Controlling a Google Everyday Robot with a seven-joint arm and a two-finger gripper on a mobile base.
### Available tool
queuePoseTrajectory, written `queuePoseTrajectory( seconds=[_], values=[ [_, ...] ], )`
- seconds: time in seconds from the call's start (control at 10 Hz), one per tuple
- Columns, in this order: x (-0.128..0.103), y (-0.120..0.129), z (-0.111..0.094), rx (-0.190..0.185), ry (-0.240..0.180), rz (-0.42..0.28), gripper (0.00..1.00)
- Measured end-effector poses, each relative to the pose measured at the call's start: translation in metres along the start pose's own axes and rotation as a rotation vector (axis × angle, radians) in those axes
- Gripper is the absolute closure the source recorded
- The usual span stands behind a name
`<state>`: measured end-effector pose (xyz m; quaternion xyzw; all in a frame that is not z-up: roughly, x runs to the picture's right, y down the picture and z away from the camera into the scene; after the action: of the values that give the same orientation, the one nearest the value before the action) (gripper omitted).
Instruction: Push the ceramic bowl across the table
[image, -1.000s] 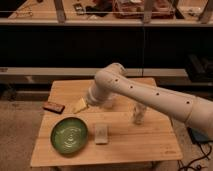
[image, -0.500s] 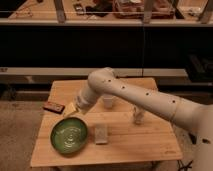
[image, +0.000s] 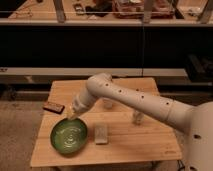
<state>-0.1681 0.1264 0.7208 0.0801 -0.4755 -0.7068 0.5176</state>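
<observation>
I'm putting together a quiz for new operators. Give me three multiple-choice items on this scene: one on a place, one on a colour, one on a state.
1. Where on the table is the ceramic bowl? A front-left; B back-right; C back centre.
2. What colour is the bowl? A white; B green; C red.
3. How does the bowl lie? A upside down; B on its side; C upright, opening up.
Answers: A, it sits by the front-left corner, the gripper at its back rim; B, its glaze is green; C, its ringed inside shows.
</observation>
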Motion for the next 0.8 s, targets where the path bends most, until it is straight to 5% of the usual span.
queuePoseTrajectory(
  seconds=[0.5,0.8],
  values=[
    [0.002,-0.005,0.017,0.001,-0.016,-0.031,0.75],
    [0.004,0.006,0.046,-0.053,-0.063,-0.066,0.75]
  ],
)
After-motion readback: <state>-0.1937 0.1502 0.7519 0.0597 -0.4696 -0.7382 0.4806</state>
